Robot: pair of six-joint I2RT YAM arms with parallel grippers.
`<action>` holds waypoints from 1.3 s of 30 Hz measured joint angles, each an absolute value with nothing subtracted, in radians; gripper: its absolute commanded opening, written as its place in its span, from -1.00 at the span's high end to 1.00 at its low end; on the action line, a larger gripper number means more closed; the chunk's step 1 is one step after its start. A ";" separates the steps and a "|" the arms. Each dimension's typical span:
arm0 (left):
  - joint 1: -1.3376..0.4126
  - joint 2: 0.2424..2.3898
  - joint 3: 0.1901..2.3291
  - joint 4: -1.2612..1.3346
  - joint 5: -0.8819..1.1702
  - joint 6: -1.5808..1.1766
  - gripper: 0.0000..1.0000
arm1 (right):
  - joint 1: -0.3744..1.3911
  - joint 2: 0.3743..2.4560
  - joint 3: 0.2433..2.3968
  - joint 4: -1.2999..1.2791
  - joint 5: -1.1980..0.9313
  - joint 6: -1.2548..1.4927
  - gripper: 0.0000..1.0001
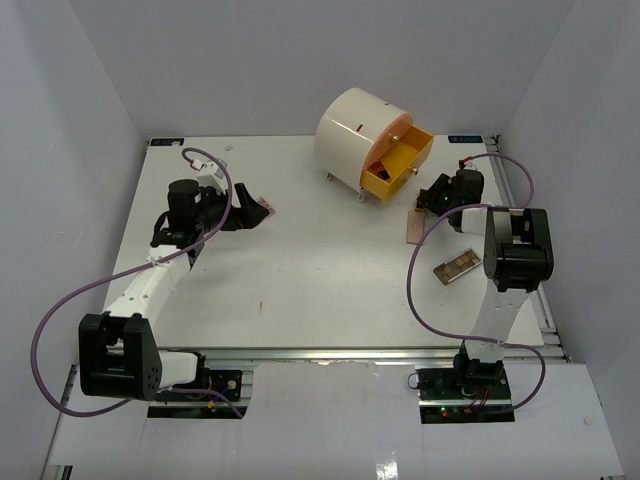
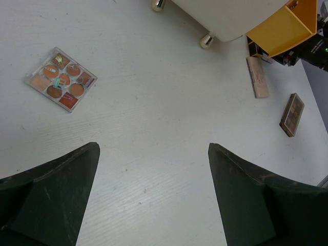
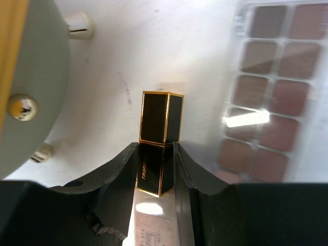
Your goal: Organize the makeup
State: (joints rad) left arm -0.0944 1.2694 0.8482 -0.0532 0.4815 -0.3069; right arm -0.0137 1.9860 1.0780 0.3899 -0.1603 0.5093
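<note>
My right gripper (image 3: 156, 146) is shut on a black-and-gold lipstick tube (image 3: 160, 120), beside the yellow drawer (image 1: 398, 165) of the cream round box (image 1: 355, 135). In the top view this gripper (image 1: 437, 197) sits just right of the drawer. A pink palette (image 1: 413, 227) and a brown palette (image 1: 457, 267) lie on the table near it. My left gripper (image 2: 152, 154) is open and empty, above bare table. A square palette of round orange pans (image 2: 60, 79) lies ahead of it to the left, and shows in the top view (image 1: 263, 208). No sponges are in view.
The drawer stands pulled out toward the right front, with something dark inside. The box's small feet (image 3: 79, 25) stand close to the held lipstick. A clear-lidded palette of pink pans (image 3: 271, 87) lies right of my right fingers. White walls enclose the table.
</note>
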 measured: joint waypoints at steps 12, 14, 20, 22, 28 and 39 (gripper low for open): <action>-0.094 1.267 0.848 -0.053 0.482 -0.307 -0.96 | -0.034 1.973 1.100 0.299 -0.163 0.438 -0.06; -0.094 1.266 0.848 -0.053 0.482 -0.307 -0.96 | -0.033 1.974 1.111 0.281 -0.163 0.433 -0.03; -0.094 1.262 0.848 -0.053 0.482 -0.307 -0.96 | -0.032 1.988 1.145 0.232 -0.158 0.418 0.25; -0.094 1.261 0.848 -0.053 0.483 -0.307 -0.96 | -0.032 1.989 1.154 0.220 -0.158 0.412 0.29; -0.094 1.249 0.848 -0.053 0.483 -0.307 -0.96 | -0.032 1.988 1.161 0.210 -0.157 0.401 0.39; -0.094 1.242 0.848 -0.053 0.487 -0.308 -0.96 | -0.032 1.690 1.002 0.240 -0.176 0.339 0.62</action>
